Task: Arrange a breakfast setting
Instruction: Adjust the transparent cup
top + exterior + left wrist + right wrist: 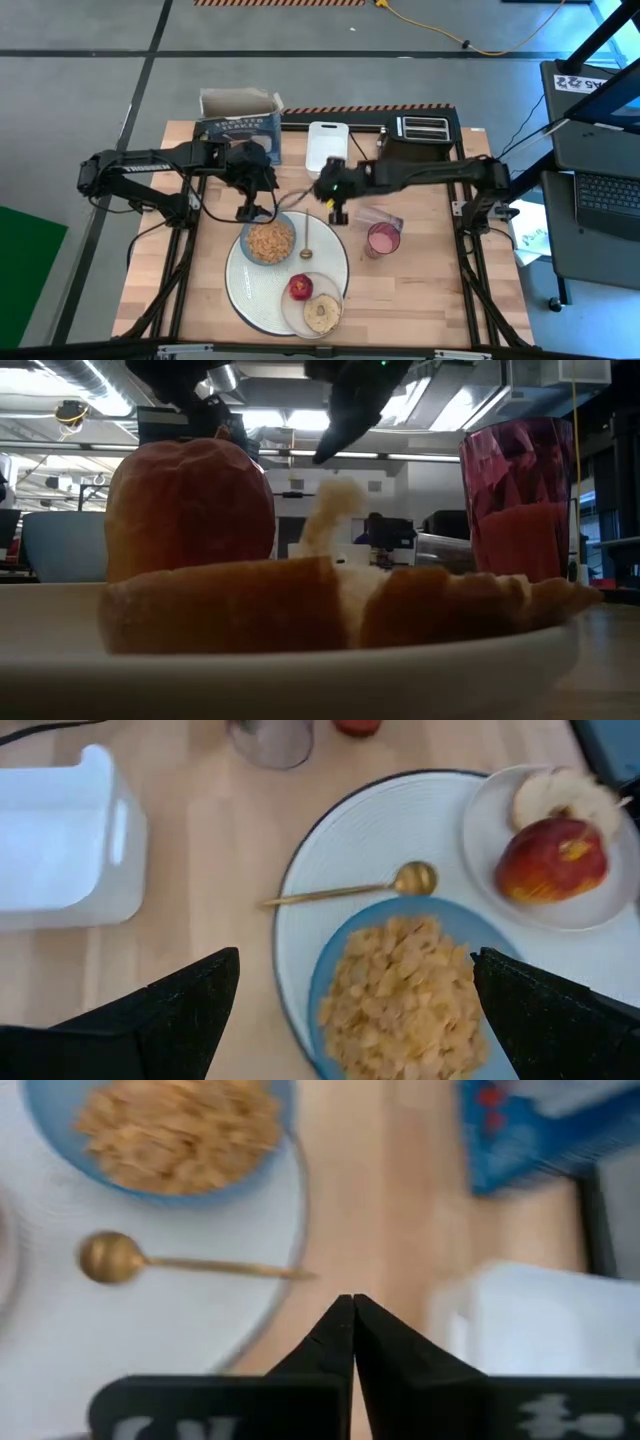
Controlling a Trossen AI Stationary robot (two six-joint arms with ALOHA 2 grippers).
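A big white plate (262, 300) lies at the table's near middle. On it stand a blue bowl (269, 241) full of cereal flakes and a small cream plate (340, 300) with a red apple (301, 288) and a toasted bread round (322, 314). A gold-coloured spoon (307, 240) lies with its bowl end on the big plate and its handle over the far rim. A pink cup (382, 241) stands to the right, with a paler cup (380, 217) close behind it. My left gripper (355, 955) is open above the bowl's far side. My right gripper (352, 1302) is shut and empty above the table beyond the spoon's handle.
A blue cereal box (240, 125), a white rectangular tray (325, 145) and a black toaster (420, 130) stand along the far edge. Bare wood shows at the table's near left and near right.
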